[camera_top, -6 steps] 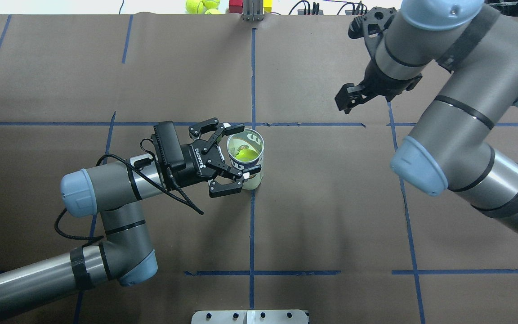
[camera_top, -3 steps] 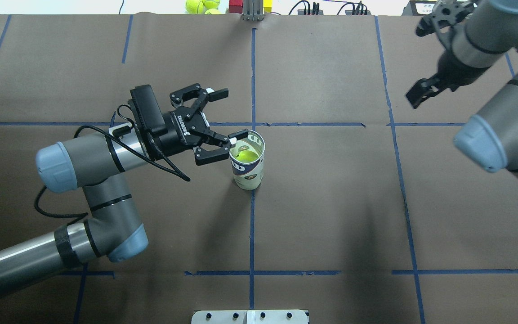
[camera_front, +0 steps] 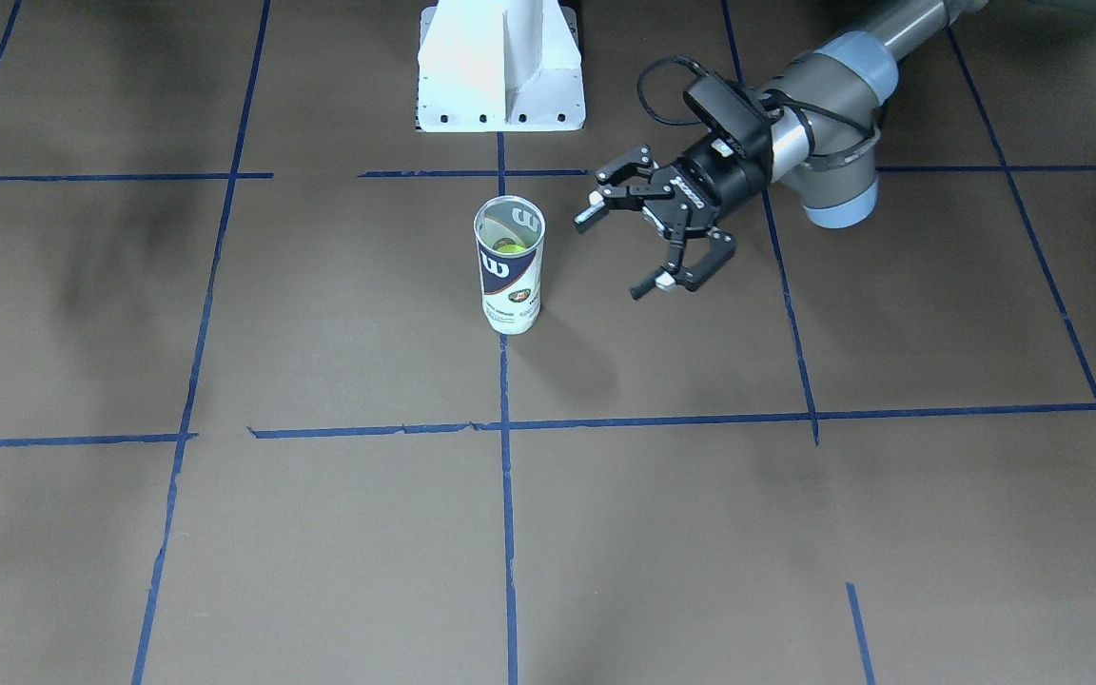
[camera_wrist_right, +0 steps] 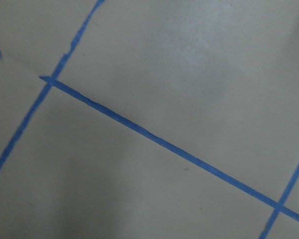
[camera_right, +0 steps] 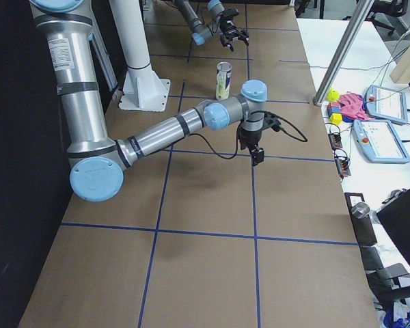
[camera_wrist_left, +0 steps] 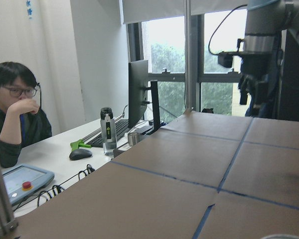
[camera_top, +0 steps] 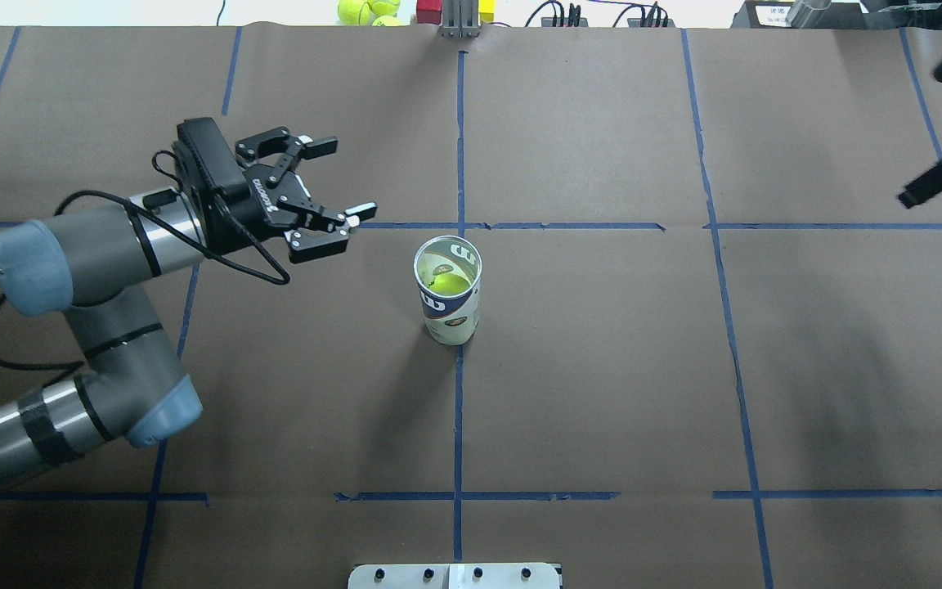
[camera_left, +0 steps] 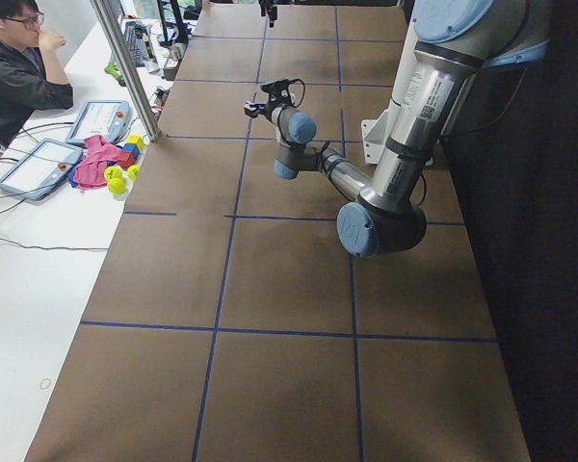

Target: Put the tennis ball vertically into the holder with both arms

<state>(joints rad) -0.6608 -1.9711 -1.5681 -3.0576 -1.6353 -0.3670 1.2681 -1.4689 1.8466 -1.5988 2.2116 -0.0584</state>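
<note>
Clear Wilson can [camera_top: 447,304] stands upright on a blue tape line [camera_top: 458,425], a tennis ball [camera_top: 448,283] inside. Nearby, not touching, the left gripper [camera_top: 346,177] hovers with fingers spread wide. Well apart, the right gripper [camera_top: 939,177] hangs open.

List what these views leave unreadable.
Right end effector: overhead frame edge cuts it; open, though not fully seen there.
Holder: its label hides anything under the visible tennis ball.
Left end effector: open overhead, absent from its own wrist view.
</note>
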